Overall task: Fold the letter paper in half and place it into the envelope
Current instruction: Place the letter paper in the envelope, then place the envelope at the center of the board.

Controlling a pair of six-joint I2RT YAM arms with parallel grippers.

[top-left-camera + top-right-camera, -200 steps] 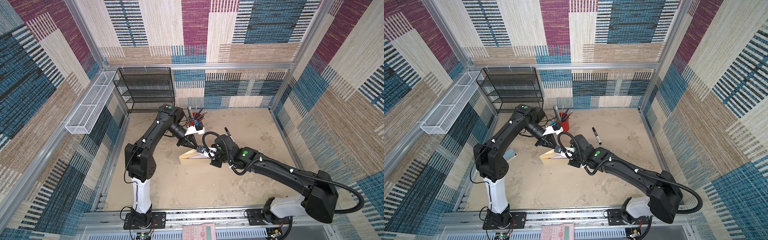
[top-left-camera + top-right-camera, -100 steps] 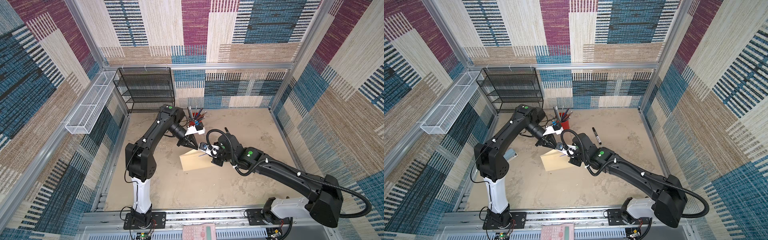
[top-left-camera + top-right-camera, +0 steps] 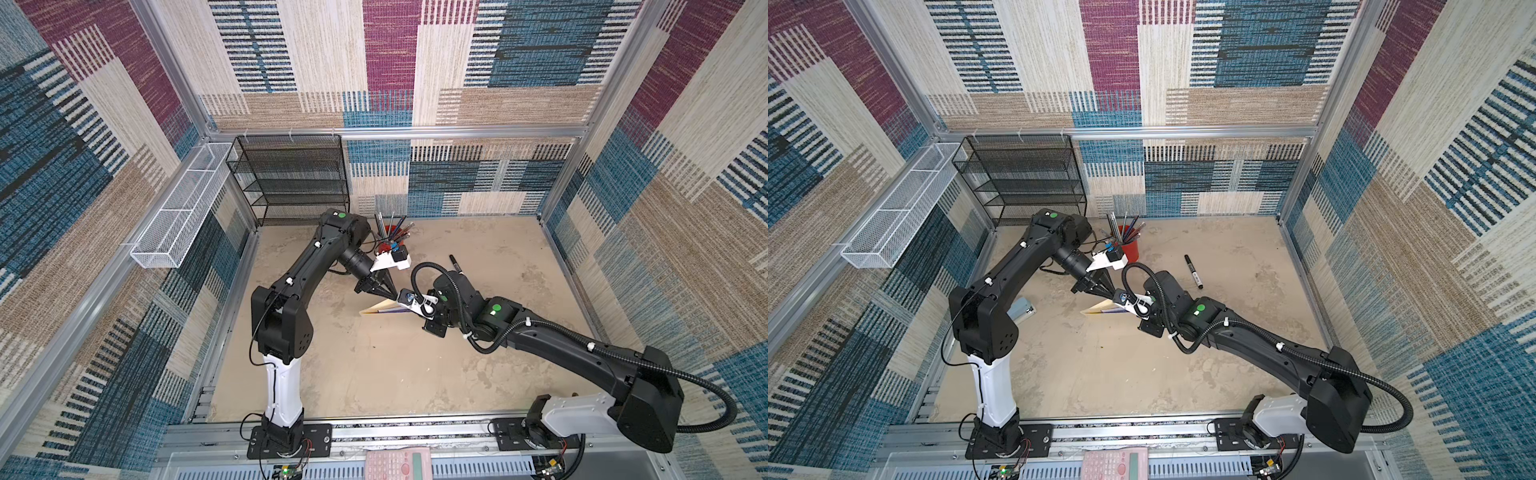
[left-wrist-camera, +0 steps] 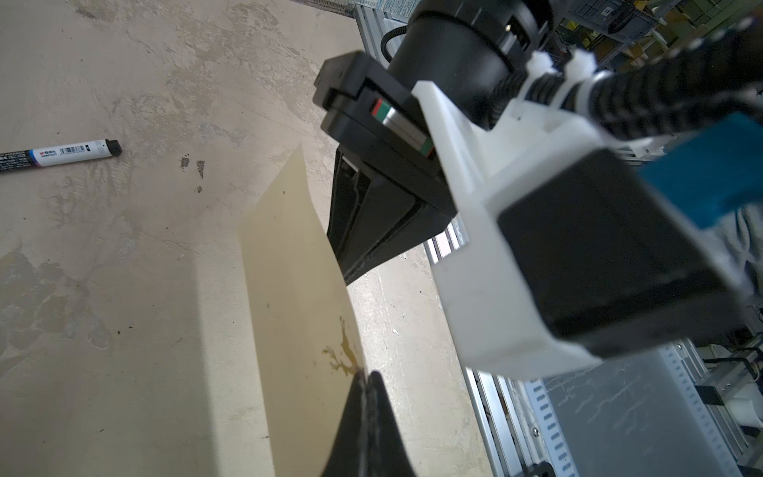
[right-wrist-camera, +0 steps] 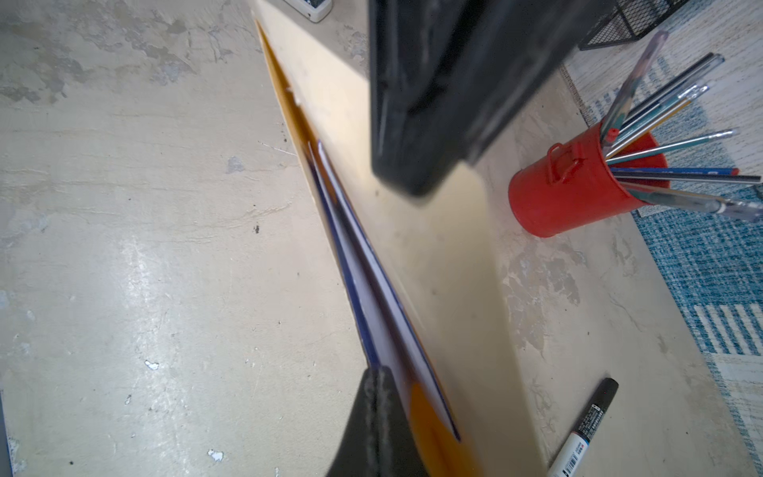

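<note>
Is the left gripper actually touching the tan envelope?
Touching. The left wrist view shows the left gripper shut on the edge of the envelope, with the paper pinched between its tips.

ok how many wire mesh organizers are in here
2: a black mesh shelf standing in the back left corner, and a white wire basket fixed along the left wall's rail. Neither arm seems to hide another.

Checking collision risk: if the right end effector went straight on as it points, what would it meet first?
Probably the letter paper in the envelope mouth, right at the tips of the right end effector; beyond it the left end effector, though depth is unclear.
</note>
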